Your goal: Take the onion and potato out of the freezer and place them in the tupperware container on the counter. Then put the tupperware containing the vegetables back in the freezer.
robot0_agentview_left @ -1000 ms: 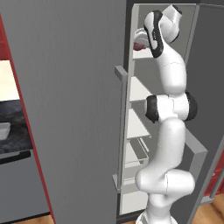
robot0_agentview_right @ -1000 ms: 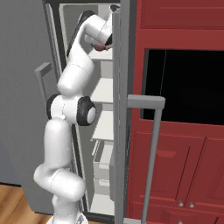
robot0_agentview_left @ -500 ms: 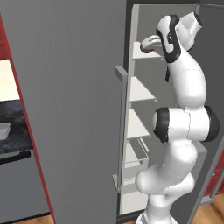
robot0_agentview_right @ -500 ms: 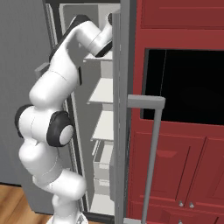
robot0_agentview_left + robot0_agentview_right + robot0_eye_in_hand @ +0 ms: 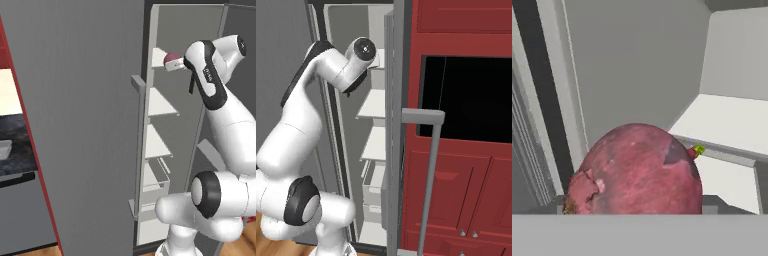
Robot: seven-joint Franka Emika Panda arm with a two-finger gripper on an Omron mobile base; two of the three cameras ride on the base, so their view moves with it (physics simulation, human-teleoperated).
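While the pincer clasps it inside the open freezer, round dark-red onion, mottled skin, torn papery patch, between the jaws, above a white shelf

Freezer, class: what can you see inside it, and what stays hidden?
Inside the freezer are pale white shelves and a red onion at the top shelf, close before the gripper. The arm covers part of the interior; no potato is visible.
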